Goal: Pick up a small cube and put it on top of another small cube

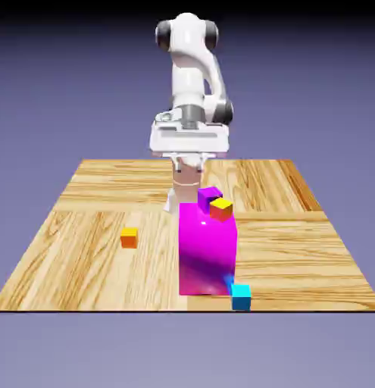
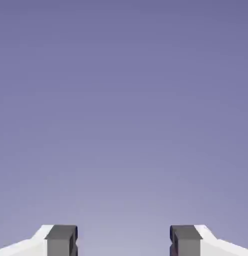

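Observation:
The small cyan cube (image 1: 241, 295) rests near the table's front edge, just in front of the tall magenta block's right corner. The small orange cube (image 1: 129, 237) with a lighter top sits alone toward the exterior view's left. My gripper (image 1: 189, 157) hangs high at the far side of the table, well above and behind both cubes. In the hand view my gripper (image 2: 123, 241) stands open: its two grey fingertips (image 2: 61, 240) are wide apart, with only the plain backdrop between them. Neither cube shows in the hand view.
A tall magenta block (image 1: 208, 250) stands mid-table between my hand and the cyan cube. At its top edge sit a purple cube (image 1: 207, 196) and a red-sided cube with a yellow top (image 1: 221, 208). The wooden table (image 1: 84, 265) ends right in front of the cyan cube.

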{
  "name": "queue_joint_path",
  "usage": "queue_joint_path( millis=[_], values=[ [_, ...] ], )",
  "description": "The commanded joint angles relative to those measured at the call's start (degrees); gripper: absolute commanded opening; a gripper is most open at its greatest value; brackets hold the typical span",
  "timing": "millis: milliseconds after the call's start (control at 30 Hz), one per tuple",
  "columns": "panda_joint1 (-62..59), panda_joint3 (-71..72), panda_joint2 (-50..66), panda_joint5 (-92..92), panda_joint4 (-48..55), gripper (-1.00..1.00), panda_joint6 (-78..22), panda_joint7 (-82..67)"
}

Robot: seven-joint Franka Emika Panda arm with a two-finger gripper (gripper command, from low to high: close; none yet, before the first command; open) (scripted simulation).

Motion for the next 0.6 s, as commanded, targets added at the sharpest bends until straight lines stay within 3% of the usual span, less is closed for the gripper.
queue_joint_path(
  millis=[0, 567],
  values=[
    [-0.34, 0.8, 2.08, -0.34, 1.84, 0.0, -1.95, 0.66],
    [-6.07, 14.43, 37.38, -6.06, 33.06, 0.0, -35.1, 11.94]
  ],
)
